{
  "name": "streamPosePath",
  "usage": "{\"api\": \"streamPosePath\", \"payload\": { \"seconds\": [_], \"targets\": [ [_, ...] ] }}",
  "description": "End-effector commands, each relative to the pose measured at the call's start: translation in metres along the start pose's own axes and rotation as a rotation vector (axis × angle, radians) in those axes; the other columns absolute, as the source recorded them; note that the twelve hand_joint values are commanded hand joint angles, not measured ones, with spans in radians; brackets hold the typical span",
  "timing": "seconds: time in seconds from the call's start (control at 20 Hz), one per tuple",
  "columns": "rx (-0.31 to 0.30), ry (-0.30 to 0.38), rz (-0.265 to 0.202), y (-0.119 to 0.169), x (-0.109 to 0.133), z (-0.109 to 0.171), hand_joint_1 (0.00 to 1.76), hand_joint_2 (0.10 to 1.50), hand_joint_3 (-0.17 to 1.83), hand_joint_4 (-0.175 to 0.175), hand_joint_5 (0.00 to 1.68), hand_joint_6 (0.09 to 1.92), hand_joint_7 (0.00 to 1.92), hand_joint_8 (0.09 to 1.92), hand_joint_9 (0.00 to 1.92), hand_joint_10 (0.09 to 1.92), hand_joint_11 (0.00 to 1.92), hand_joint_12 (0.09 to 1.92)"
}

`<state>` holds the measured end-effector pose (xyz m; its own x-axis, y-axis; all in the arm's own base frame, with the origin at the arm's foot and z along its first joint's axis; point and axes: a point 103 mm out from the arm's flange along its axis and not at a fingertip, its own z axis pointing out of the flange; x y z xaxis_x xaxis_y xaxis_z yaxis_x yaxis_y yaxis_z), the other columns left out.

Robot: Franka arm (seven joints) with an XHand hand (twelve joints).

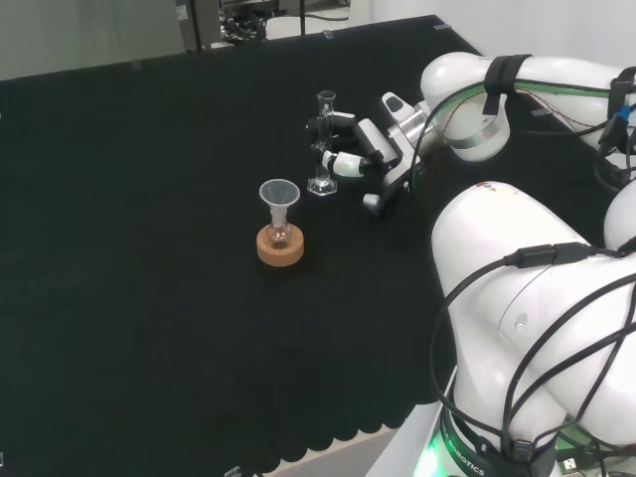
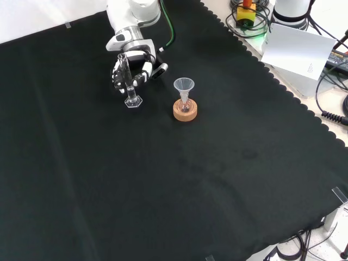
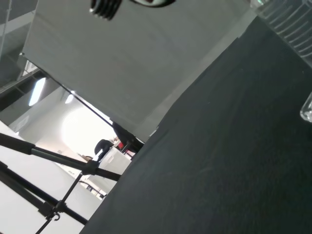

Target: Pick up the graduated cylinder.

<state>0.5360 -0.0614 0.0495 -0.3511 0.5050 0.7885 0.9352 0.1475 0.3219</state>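
Black cloth [image 2: 163, 190] covers the bench; grey wall [image 3: 126, 58] behind

Bench under black cloth

The bench [image 2: 217, 179] carries an upright graduated cylinder [image 2: 129, 87] on its clear foot and, just to its right in the front view, a cork ring [image 2: 185, 111] holding a small flask with a funnel [image 2: 184, 85].

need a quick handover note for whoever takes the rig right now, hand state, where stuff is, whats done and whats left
Hand: at the graduated cylinder, fingers curled around its tube.
Cylinder: upright, its hexagonal base seemingly on the black cloth.
Nearby: a small flask carrying a funnel sits on a cork ring, apart from the cylinder.
Done: reach and closing on the cylinder.
Left: lift it off the cloth, keeping it upright and away from the funnel.
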Motion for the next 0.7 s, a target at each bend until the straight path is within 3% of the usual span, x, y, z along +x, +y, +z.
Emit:
{"api": "streamPosePath", "payload": {
  "seconds": [0.05,0.25,0.6,0.7],
  "targets": [
    [0.004,-0.029,0.012,0.003,0.002,0.005,1.01,0.91,0.56,0.004,0.77,0.58,0.91,0.56,1.24,0.18,1.05,0.93],
    [0.031,-0.103,0.023,0.005,0.006,0.002,1.04,0.98,0.53,-0.027,0.75,0.62,0.88,0.62,1.25,0.14,1.10,0.89],
    [0.160,-0.274,0.007,0.011,0.018,-0.018,1.07,1.01,0.52,-0.062,0.76,0.66,0.86,0.68,1.29,0.12,1.18,0.84],
    [0.196,-0.331,-0.003,0.011,0.021,-0.026,1.08,1.13,0.24,-0.116,0.77,1.08,0.88,0.71,1.31,0.11,1.22,0.82]
  ]
}}
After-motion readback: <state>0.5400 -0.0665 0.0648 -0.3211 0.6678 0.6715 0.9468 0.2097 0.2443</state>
